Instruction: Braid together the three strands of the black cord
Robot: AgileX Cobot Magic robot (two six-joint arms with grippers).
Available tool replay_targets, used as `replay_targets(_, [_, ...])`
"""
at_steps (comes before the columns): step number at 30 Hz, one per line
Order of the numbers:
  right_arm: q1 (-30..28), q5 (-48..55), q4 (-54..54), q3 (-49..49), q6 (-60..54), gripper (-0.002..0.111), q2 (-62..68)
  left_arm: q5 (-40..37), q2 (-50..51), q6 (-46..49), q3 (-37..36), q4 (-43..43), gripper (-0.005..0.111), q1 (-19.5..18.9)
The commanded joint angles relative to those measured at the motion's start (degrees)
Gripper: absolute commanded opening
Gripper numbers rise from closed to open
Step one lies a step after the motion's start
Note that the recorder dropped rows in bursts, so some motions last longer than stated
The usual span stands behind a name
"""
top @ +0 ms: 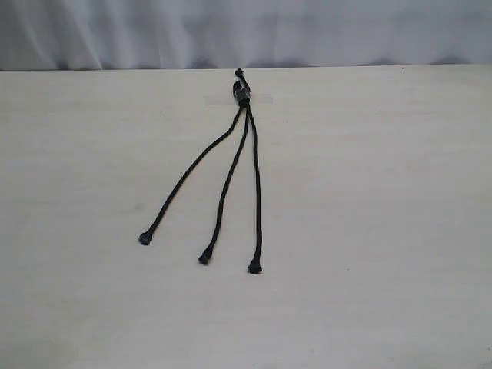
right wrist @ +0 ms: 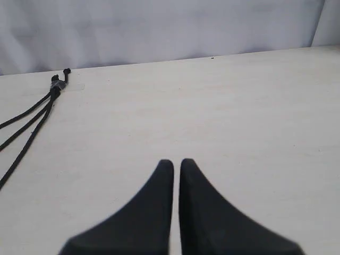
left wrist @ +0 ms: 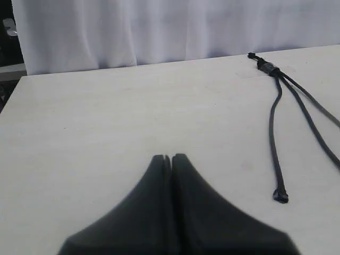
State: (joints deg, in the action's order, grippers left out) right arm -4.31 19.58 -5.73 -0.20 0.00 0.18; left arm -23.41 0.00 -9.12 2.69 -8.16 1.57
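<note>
The black cord lies flat on the table, its bound end (top: 243, 96) at the far side under a strip of clear tape (top: 264, 98). The three strands fan toward the near side, unbraided: left strand (top: 188, 173), middle strand (top: 227, 188), right strand (top: 256, 192), each ending in a knobbed tip. Neither gripper shows in the exterior view. My left gripper (left wrist: 171, 157) is shut and empty, well off to the side of the cord's bound end (left wrist: 265, 66) and the nearest strand tip (left wrist: 280, 196). My right gripper (right wrist: 177, 162) is shut but for a hairline gap, empty, far from the bound end (right wrist: 56, 87).
The pale table (top: 369, 192) carries only the cord. Its far edge meets a white curtain (top: 246, 31). In the left wrist view the table's side edge (left wrist: 13, 93) shows, with dark space beyond it.
</note>
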Motion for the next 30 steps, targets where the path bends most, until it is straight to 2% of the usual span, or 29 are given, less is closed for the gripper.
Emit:
replay_targets(1, [-0.28,-0.69,0.20,0.20,0.00,0.004,-0.18,0.60,0.00,-0.10,-0.30,-0.15,0.000,0.53])
replay_targets(6, [-0.28,-0.69,0.33,0.20,0.00,0.004,-0.18,0.60,0.00,-0.10,-0.30,-0.15,0.000,0.53])
replay_targets(9, [-0.28,-5.24,5.73,0.20,-0.92,0.004,-0.18,0.60,0.00,-0.10,-0.30,-0.15,0.000,0.53])
replay_targets(20, [-0.28,-7.55,4.91,0.20,-0.92,0.004,-0.18,0.59,0.00,0.23,-0.30,-0.57,0.000,0.53])
replay_targets(25, [-0.28,-11.52,4.92,0.20,-0.92,0.004,-0.18,0.59,0.00,0.53,-0.30,-14.50,0.000,0.53])
replay_targets(30, [-0.28,-20.43,4.92,0.20,-0.92,0.004,-0.18,0.49,0.00,0.53,-0.30,-16.70,0.000,0.53])
